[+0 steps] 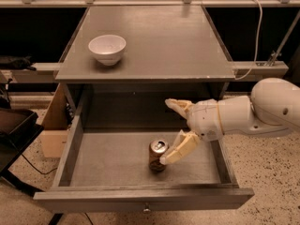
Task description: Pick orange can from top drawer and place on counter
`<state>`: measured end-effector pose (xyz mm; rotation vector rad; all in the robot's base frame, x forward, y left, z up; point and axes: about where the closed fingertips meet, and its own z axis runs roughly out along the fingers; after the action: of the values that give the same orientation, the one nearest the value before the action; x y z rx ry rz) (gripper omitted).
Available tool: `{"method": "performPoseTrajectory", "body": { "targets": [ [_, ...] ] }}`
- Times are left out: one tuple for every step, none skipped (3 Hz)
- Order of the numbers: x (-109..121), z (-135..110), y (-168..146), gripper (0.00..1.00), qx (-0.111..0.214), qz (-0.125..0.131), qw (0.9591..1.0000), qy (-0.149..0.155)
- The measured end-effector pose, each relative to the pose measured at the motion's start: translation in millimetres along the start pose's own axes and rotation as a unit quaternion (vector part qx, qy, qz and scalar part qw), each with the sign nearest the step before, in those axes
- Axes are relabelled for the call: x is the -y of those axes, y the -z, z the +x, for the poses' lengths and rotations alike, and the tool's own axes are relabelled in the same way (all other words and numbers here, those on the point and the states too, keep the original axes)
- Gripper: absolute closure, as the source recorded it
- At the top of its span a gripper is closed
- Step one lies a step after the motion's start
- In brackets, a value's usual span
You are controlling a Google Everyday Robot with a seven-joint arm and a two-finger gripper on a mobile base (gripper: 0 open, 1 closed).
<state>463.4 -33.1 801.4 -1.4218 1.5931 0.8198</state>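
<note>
Camera view — looking down from the front on a flat, grey, matte wooden tabletop (164,41) capping a cabinet. Near its front left corner, a round white ceramic bowl (107,48), upright, well away from the right edge. Below the front edge, standing open toward the camera, a wide, shallow grey wooden top drawer (70,149) with low side walls and a small metal knob (146,208) at the middle of its front panel.

On the drawer floor, forward of the tabletop's front edge and about level with its middle, a small coppery orange-brown metal drink can (155,159) — upright, silver pull-tab top showing, nearer the drawer's front panel than its back.

Extended in from the right, below the tabletop's front right corner, a white robot arm (262,111) ending in a cream two-finger gripper (165,131) over the drawer. Jaws spread wide, gripping nothing: one finger up near the drawer's back, under the front edge, the other angled down with its tip against or just beside the can's right side. Cannot tell which.

Off the right edge, a white cable (256,36) hanging down.
</note>
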Motion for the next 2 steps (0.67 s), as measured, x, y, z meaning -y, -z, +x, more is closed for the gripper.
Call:
{"method": "performPoseTrajectory", "body": {
  "targets": [
    [0, 22, -8, 0.0, -0.013, -0.008, 0.9999, -0.006],
    [10, 50, -17, 0.0, -0.019, -0.027, 0.9994, 0.013]
  ]
}}
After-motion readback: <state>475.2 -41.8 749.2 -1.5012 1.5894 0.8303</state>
